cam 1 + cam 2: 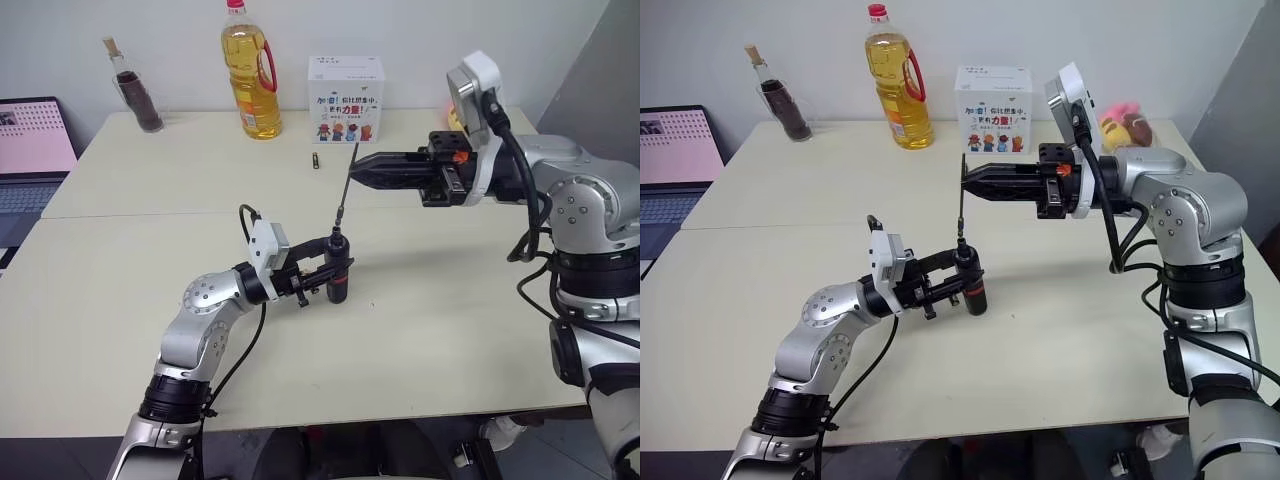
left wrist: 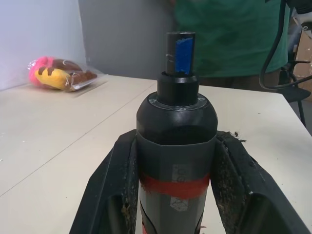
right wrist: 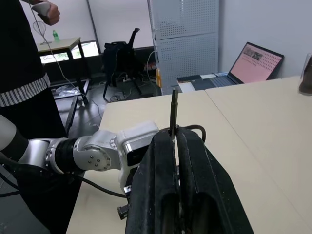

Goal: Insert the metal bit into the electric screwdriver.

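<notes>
The left gripper [image 1: 318,272] is clenched on the slim black electric screwdriver with a red band [image 1: 338,268], holding it upright just above the pale table top [image 1: 130,300], nose up. The thin dark grey metal bit [image 1: 346,190] stands nearly vertical over that nose, its lower tip still a little above the socket. The right gripper [image 1: 362,167], pointing toward the robot's left, is pinched tight on the upper part of the bit.

Risks from this position:
- The bit leans slightly; pushing down off-axis can jam it against the socket rim or bend it.
- The pinch is near the top — side load may let the rod pivot or slip.
- Downward force may tilt the screwdriver in the left grip.
</notes>
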Controlling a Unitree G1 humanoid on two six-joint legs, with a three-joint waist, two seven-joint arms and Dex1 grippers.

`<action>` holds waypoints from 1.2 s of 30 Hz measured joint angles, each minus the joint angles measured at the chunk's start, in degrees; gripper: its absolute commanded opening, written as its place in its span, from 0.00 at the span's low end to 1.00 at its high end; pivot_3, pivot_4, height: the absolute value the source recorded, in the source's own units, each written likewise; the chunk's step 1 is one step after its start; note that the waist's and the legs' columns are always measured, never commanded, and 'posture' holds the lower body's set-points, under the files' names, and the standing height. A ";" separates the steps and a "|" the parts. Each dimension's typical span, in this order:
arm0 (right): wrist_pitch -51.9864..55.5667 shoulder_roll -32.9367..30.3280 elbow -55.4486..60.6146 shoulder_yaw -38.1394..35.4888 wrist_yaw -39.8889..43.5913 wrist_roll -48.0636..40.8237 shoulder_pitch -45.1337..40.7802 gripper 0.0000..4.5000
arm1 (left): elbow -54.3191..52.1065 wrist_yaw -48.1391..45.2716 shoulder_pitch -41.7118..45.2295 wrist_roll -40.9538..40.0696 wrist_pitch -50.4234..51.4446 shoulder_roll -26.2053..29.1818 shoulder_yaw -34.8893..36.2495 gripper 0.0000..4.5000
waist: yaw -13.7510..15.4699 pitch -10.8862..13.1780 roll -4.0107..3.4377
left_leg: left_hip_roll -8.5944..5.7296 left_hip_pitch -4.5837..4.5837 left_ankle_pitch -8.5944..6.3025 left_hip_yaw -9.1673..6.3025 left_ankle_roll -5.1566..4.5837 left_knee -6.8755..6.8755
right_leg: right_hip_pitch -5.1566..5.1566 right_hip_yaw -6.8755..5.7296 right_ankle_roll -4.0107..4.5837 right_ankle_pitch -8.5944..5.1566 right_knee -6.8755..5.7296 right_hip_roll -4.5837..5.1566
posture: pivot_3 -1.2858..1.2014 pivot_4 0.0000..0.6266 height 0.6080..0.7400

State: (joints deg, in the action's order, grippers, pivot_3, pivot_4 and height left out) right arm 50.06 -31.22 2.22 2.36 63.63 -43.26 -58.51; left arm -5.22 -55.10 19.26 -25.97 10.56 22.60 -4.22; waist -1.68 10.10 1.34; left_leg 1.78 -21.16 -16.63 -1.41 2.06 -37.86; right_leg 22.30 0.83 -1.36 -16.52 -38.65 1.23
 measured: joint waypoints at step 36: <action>-3.73 0.42 -1.68 1.87 3.92 4.35 0.59 0.01 | -1.37 0.87 -0.89 -0.06 0.35 0.07 -0.01 0.37 | 0.01 0.01 -0.01 | 0.00 -0.04 -0.01 -0.01 -0.02 0.01 | 0.00 -0.01 0.00 0.00 0.06 0.03 | 0.52 0.24 1.00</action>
State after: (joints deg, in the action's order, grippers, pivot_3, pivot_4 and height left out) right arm 46.33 -30.80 0.54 4.23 67.55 -38.90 -57.91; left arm -6.59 -54.23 18.37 -26.03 10.91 22.67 -4.23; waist -1.67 10.10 1.33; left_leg 1.78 -21.19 -16.64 -1.42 2.04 -37.84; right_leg 22.30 0.83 -1.36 -16.52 -38.59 1.26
